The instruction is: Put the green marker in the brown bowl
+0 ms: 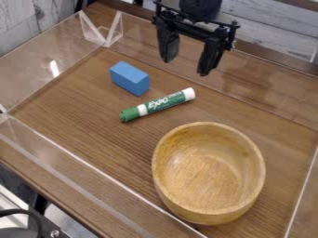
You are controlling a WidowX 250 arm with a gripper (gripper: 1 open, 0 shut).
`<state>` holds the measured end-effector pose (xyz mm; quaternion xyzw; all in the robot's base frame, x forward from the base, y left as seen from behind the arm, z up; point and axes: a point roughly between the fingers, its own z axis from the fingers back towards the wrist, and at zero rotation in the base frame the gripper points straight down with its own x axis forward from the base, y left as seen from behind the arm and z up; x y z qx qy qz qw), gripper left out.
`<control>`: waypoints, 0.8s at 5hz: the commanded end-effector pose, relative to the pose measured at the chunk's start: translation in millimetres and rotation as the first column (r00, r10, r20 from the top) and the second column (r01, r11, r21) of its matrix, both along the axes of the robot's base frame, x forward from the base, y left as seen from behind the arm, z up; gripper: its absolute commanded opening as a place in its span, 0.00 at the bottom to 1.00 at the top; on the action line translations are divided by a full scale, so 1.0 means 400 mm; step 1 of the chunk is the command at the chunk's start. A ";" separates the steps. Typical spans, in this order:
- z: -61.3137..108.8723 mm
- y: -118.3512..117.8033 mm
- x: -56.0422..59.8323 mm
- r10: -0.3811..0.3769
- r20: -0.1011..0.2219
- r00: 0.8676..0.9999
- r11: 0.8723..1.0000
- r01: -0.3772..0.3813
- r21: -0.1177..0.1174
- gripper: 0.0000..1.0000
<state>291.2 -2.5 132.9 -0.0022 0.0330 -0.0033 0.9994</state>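
The green marker lies flat on the wooden table, its green cap pointing to the lower left and its white barrel angled up to the right. The brown bowl, round and light wood, sits empty at the front right, just below the marker. My gripper hangs at the back of the table, above and beyond the marker, its two black fingers spread apart with nothing between them.
A blue rectangular block rests left of the marker. Clear acrylic walls fence in the table on the left, front and right, and a clear panel stands at the back left.
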 end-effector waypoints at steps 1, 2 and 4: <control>-0.021 0.007 -0.004 -0.050 -0.014 0.999 0.999 0.050 0.000 1.00; -0.049 0.025 -0.012 -0.148 -0.016 0.989 0.989 0.148 0.005 1.00; -0.076 0.051 -0.019 -0.303 -0.007 0.953 0.953 0.303 0.019 1.00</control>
